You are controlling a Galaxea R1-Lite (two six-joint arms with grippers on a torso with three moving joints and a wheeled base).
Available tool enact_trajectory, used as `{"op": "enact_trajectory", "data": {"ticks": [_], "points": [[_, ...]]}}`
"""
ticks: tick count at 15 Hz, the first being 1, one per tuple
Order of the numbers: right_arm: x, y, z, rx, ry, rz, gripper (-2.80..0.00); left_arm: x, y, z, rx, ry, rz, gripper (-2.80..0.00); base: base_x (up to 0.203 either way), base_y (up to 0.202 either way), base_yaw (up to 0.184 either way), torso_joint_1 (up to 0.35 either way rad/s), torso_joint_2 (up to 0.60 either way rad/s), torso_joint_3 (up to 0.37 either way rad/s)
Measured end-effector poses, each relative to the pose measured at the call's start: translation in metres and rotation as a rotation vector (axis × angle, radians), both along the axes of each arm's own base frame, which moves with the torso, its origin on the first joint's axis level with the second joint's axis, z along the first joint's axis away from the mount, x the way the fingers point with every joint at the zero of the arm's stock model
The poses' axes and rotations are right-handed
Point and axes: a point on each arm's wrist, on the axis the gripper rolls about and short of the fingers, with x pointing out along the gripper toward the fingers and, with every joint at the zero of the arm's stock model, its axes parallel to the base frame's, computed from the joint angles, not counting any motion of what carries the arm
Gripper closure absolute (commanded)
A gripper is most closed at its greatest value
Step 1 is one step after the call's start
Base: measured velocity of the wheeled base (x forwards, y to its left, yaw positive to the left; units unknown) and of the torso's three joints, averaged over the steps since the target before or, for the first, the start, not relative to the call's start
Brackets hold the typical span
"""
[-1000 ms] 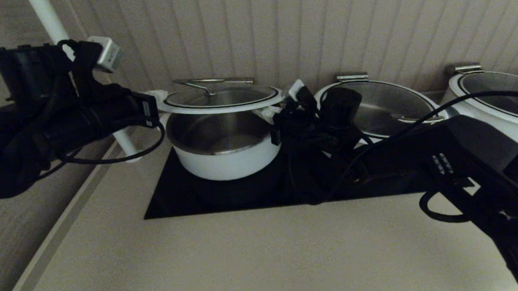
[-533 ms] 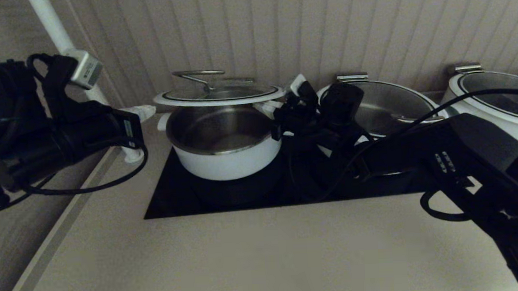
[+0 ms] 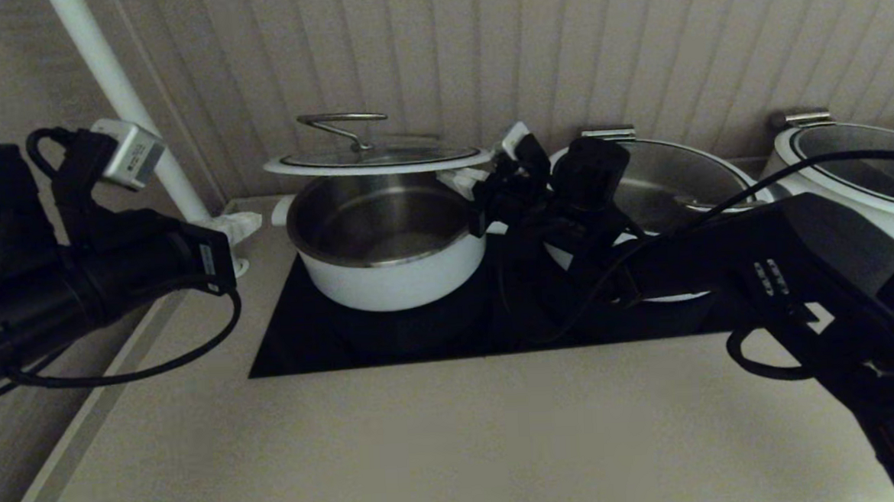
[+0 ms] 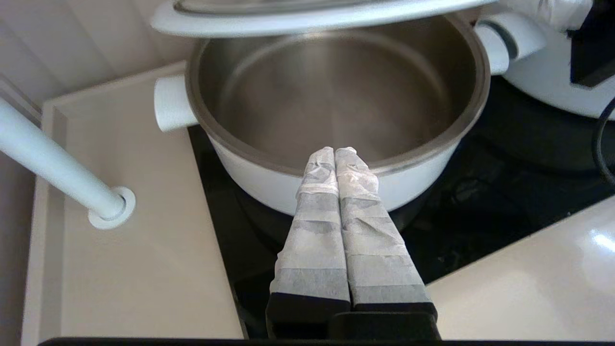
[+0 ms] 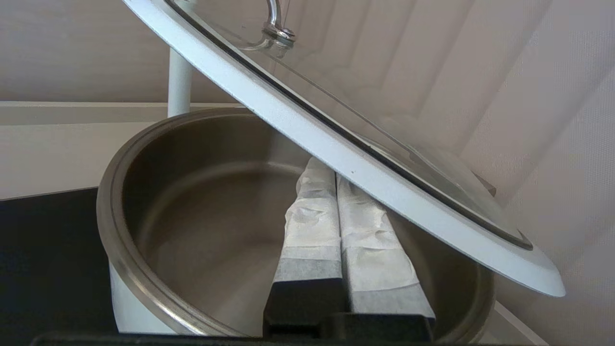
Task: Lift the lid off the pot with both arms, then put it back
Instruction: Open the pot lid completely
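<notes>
Head view: the right gripper (image 3: 465, 180), fingers pressed together beneath the lid (image 3: 378, 160), props its rim above the pot (image 3: 385, 243) at frame centre. Left gripper (image 4: 335, 153), clenched on nothing, hangs short of the pot's near wall.

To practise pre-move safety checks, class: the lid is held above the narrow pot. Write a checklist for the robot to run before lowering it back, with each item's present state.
1. Lid over the mouth of the pot, not off to one side: ok.
2. Right gripper supports the lid: ok, its shut fingers lie under the white rim.
3. Left gripper shares the load: not ok, it is shut, beside the pot and apart from the lid.
4. Pot empty inside: ok.
5. Pot upright on the black cooktop: ok.
6. Lid level: cannot tell.
</notes>
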Motion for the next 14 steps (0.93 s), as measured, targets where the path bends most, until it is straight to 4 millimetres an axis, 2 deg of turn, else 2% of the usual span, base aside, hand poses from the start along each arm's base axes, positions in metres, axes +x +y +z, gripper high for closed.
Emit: {"op": "enact_trajectory", "data": {"ticks": [6,14], "points": [[-0.001,0.0,0.004,0.005,-0.008,0.001,0.0,0.015,-0.02,-0.009,0.003,0.009,-0.06,0.0,0.0,0.0,0.0,0.0,0.0,0.0],[-0.002,0.0,0.006,0.008,-0.015,0.002,0.0,0.065,-0.04,-0.011,0.006,-0.029,-0.078,0.0,0.0,0.0,0.0,0.0,0.0,0.0]]}}
